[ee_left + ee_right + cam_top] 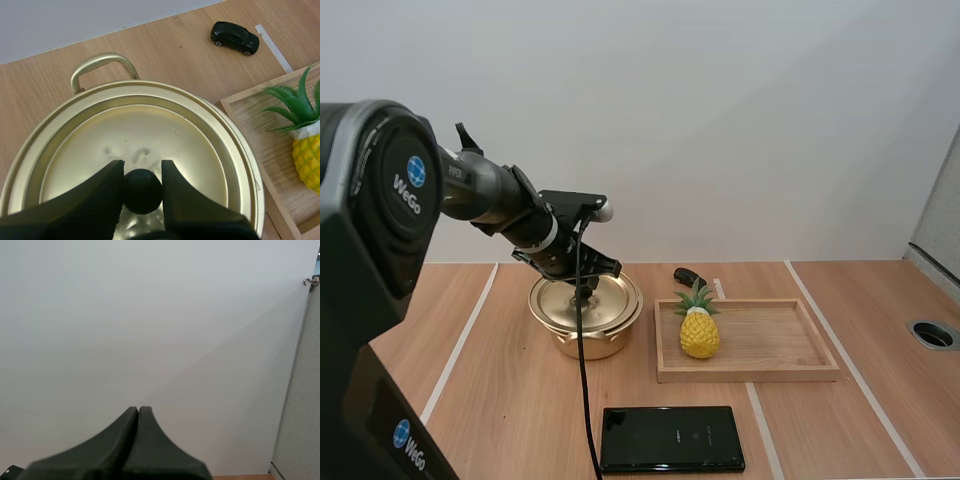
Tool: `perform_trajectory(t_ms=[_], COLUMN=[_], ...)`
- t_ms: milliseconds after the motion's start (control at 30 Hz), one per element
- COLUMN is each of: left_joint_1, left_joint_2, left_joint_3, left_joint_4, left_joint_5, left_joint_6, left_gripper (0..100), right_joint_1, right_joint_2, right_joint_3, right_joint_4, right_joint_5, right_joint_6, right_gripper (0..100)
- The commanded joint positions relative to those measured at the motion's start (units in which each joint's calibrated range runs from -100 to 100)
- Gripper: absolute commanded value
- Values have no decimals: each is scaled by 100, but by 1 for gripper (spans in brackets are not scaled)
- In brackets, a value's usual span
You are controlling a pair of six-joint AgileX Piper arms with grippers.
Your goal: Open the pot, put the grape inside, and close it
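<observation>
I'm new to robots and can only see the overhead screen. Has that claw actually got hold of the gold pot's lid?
Observer: Yes. Its own wrist camera shows the left gripper pinching the black knob in the middle of the lid, one finger on each side.
Operator: And the small dark thing behind the wooden tray?
Observer: That is a black toy car. It stands on the table, apart from the tray.
</observation>
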Motion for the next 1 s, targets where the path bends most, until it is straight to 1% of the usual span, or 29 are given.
perform_trajectory(t_ms=[0,100,567,733,900,967], left_joint_1=[-14,-14,-14,-14,-14,-14], left_joint_2=[105,80,80,80,80,80], left_joint_3=[134,134,134,134,134,134], left_joint_4=[-151,-302,-302,-137,-112,-112], left_joint_5=[36,98,397,346,400,400], left_joint_6=[59,167,200,200,148,124], left_gripper=[0,0,0,0,0,5], right_joint_1=[-21,-21,-21,-21,-21,-21], right_joint_2=[-57,-57,-57,-57,-57,-57], right_joint_3=[17,17,17,17,17,17], right_joint_4=[-37,-37,-37,-37,-37,-37], right_joint_5=[-33,-33,-36,-36,-36,-36], right_joint_6=[-26,-26,-26,-26,-26,-26], right_gripper=[0,0,0,0,0,0])
